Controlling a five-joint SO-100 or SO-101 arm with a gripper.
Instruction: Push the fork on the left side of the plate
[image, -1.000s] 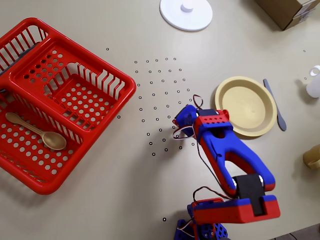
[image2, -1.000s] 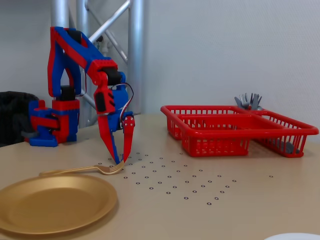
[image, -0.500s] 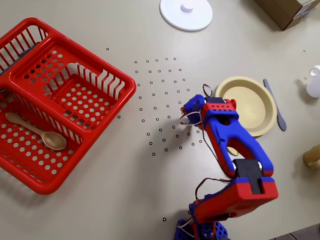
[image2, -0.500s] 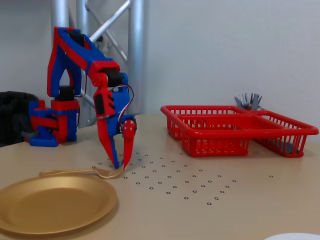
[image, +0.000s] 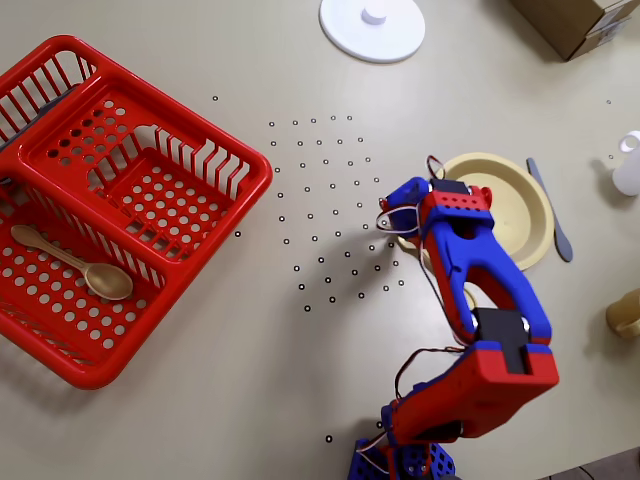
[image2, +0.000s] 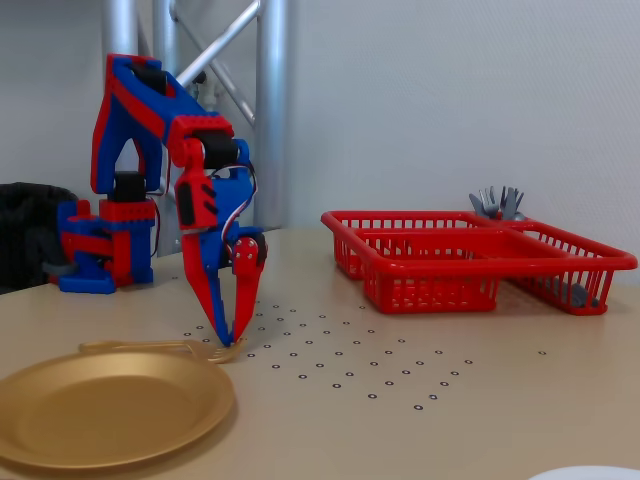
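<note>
Fingertips of the gripper (image2: 228, 338) come down to the table at the tine end of the fork (image2: 150, 347), which lies flat with its long axis running left to right in the fixed view. Its tines point right, toward the gripper, and curl up slightly beside the red fingers; its handle stretches away to the left, ending in a rounded tip. The jaws stand nearly together, with only a thin wedge of gap between the two red fingers, and they hold nothing; whether the tips actually touch the tines cannot be told. Just in front of the gripper and the fork, nearer that camera, sits the plate (image2: 110, 412), its far rim running alongside the fork's handle, very close, perhaps touching.

From overhead, the gripper (image: 399, 232) is mostly hidden under the arm's blue and red wrist, which overlaps the left edge of the plate (image: 520, 205). Only two small pale bits of the fork (image: 468, 298) peep out, one by the gripper and one beside the arm's blue link, below the plate. To the gripper's left, well apart, stands the red basket (image: 130, 200) with a tan spoon (image: 75, 263) in one compartment. Beyond the plate, on its far side from the gripper, lies the grey-blue knife (image: 551, 210). A white disc (image: 373, 28) with a knob sits well above the gripper in that view.
</note>
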